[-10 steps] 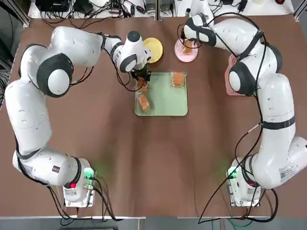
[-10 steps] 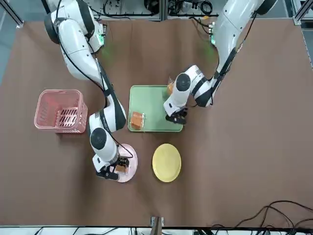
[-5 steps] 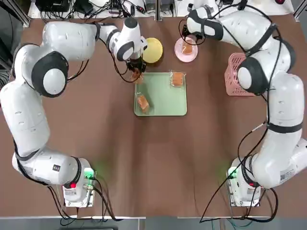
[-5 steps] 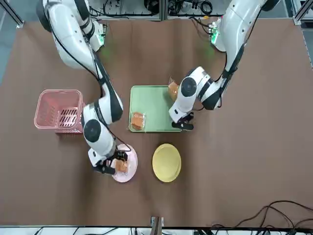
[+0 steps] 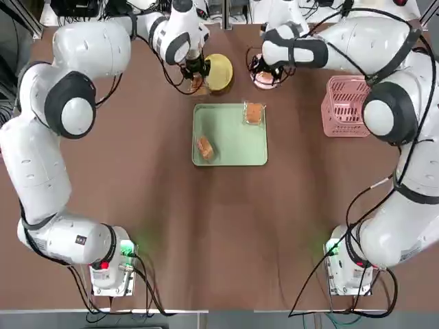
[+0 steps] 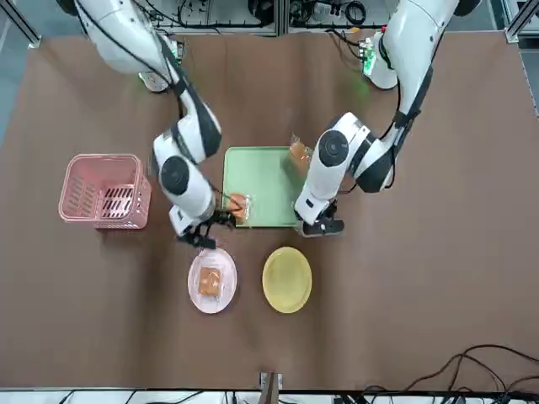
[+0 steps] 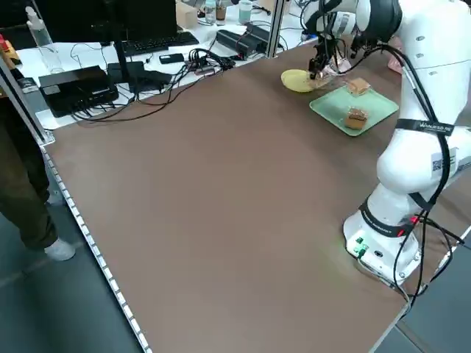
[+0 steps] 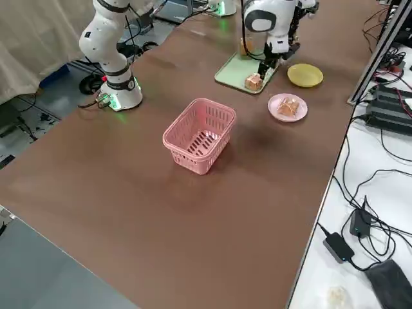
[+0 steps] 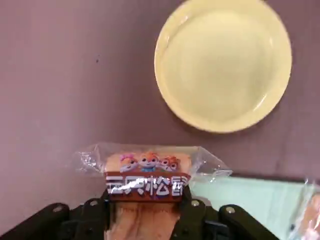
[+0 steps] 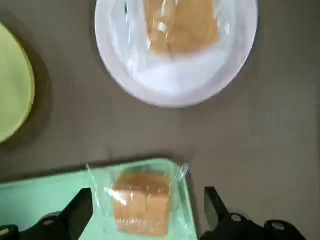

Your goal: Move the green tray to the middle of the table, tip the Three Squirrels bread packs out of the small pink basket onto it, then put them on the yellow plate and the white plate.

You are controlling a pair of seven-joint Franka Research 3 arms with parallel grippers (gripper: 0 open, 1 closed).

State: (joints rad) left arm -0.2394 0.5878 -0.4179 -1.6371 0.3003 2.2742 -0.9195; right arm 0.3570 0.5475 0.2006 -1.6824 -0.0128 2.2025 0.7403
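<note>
Now the left gripper [image 9: 145,220] has carried its clamped bread pack [image 9: 147,182] toward the yellow plate [image 9: 223,64].

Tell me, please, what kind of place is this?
Most likely a robotics lab. Two white robot arms are bolted to a brown table. Beside it, a bench holds a keyboard, black boxes and loose cables.

clear plastic bread packs [image 6: 209,282]: four showing | round plates [image 6: 287,279]: two | pale green rectangular tray [image 6: 263,181]: one | pink slatted plastic basket [image 6: 103,191]: one
</note>
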